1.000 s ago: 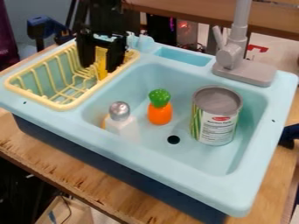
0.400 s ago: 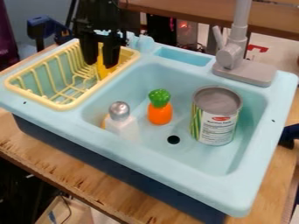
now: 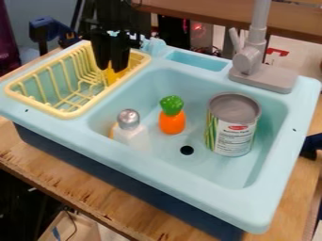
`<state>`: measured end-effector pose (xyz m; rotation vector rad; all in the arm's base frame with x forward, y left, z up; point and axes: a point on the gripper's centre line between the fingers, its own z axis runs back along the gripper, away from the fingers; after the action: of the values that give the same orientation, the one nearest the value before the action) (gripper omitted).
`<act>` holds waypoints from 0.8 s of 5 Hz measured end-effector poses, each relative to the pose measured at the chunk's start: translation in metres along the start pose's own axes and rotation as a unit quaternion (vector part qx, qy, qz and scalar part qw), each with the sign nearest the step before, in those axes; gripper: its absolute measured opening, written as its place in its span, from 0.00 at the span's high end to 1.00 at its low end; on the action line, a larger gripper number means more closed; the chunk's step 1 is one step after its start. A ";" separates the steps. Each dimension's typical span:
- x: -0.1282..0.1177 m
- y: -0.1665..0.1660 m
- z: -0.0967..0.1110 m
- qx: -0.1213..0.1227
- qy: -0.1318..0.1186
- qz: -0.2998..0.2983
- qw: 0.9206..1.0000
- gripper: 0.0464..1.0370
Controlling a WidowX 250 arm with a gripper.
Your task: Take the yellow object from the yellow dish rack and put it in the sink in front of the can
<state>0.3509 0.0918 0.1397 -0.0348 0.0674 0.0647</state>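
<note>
Yellow piece held at rack's inner side, grip apparently narrow

Room: a wooden shelf (image 3: 195,13) runs across the rear; a blue clamp (image 3: 45,24) stands at the upper left.

Surface: the table (image 3: 69,181) is wood, its front edge rough and chipped. On it sits the sink (image 3: 189,181), pale blue, with smooth sloping walls. These look slick and would likely let a dropped item slide inward.

Fittings: the rack (image 3: 72,114), yellow and wire-like, occupies the sink's left side. The grey tap (image 3: 250,56) stands at the rear right.

End effector: the gripper (image 3: 112,67) hangs over the rack's basin-side end. Its fingers stand close together about the yellow piece, and I judge them closed on it. Contact is partly hidden.

Contents of basin: the can (image 3: 232,136) stands upright at the right; the bottle (image 3: 132,136), silver-topped, is at the left, and the carrot (image 3: 172,121) is between them.

Handling: the yellow piece (image 3: 115,76) sits in the rack, close to the rim shared with the basin. Judged light, fairly stiff and hardly fragile, with a possibly slippery face. Best hold is across the narrow width, high on the body, clear of the wires. A shallow pinch could let it twist or snag
</note>
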 end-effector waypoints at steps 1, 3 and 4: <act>-0.001 -0.002 0.004 -0.006 -0.011 -0.001 1.000 0.66; -0.037 -0.010 0.081 0.037 -0.074 0.011 0.996 0.69; -0.070 -0.023 0.127 0.045 -0.112 -0.004 0.993 0.69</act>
<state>0.2908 0.0686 0.2720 0.0618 -0.1537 0.0563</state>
